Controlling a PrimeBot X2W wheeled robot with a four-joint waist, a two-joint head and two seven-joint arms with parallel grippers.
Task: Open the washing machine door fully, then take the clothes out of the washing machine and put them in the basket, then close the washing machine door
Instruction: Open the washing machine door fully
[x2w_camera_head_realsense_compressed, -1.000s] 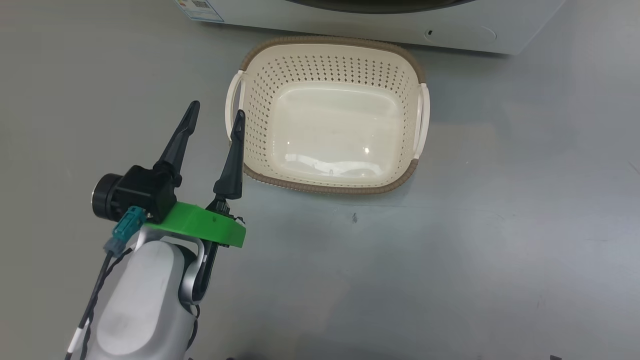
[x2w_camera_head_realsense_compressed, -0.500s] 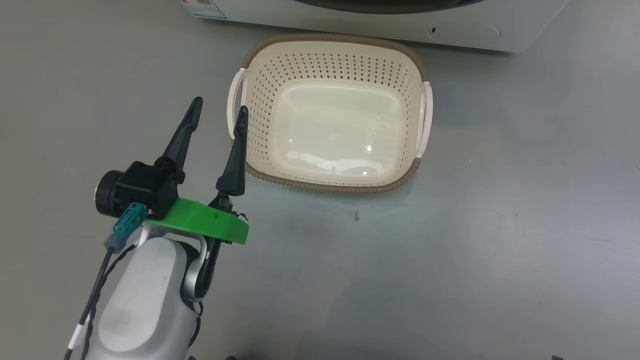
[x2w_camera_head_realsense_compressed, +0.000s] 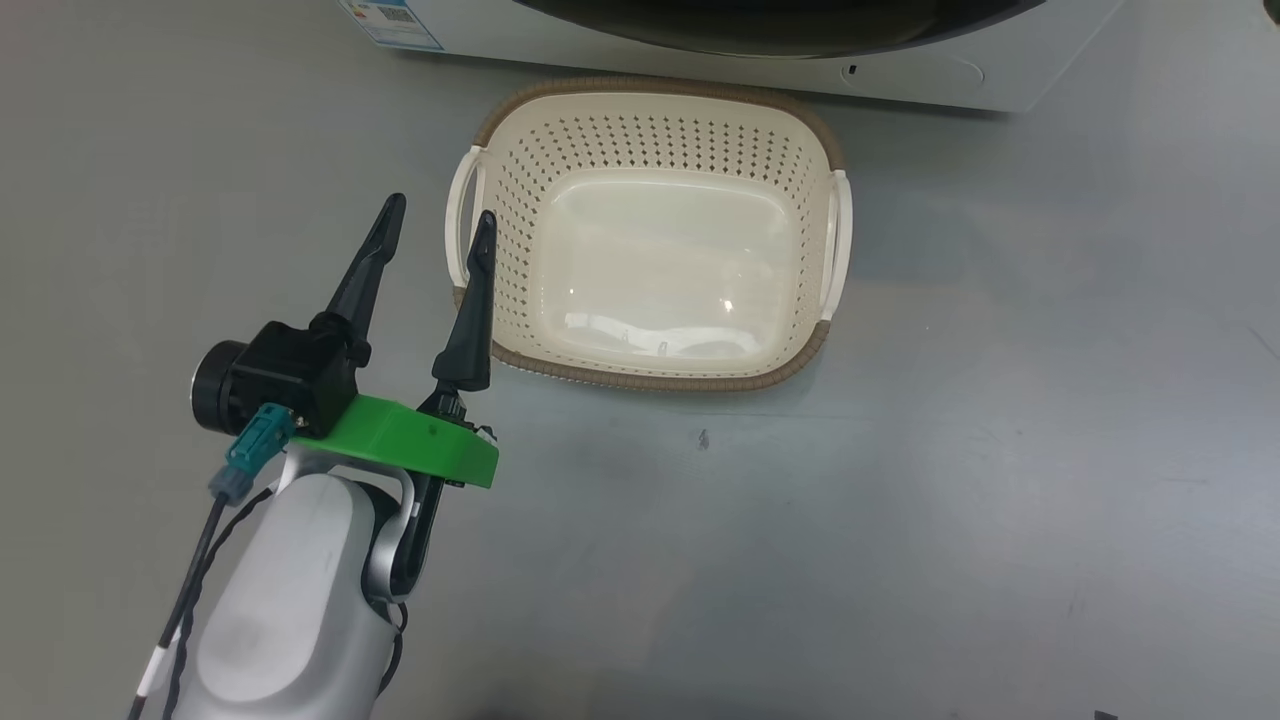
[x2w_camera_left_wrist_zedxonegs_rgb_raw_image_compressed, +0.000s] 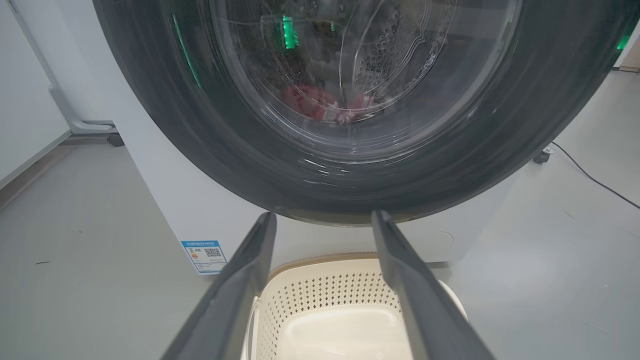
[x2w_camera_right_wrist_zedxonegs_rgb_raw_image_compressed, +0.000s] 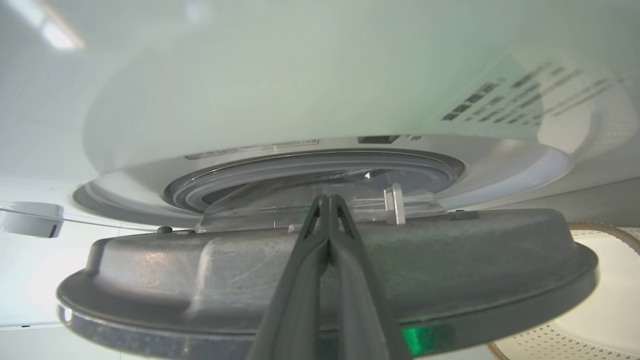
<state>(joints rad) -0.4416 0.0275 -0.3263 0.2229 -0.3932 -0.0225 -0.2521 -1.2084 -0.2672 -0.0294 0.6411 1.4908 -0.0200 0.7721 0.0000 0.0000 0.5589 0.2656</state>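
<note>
Slippage off the round, black-rimmed glass washing machine door (x2w_camera_right_wrist_zedxonegs_rgb_raw_image_compressed: 175, 270) could follow, since the closed right gripper (x2w_camera_right_wrist_zedxonegs_rgb_raw_image_compressed: 327, 199) seemingly only leans on it; the left gripper (x2w_camera_head_realsense_compressed: 440, 210) hangs open.

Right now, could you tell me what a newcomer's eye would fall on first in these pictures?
The washing machine door dominates the left wrist view, its glossy black rim ringing glass through which the red clothes show. In the head view the cream basket sits empty on the grey floor before the washing machine, and the left gripper, fingers open on a bright green mount, hangs beside its left handle.
</note>
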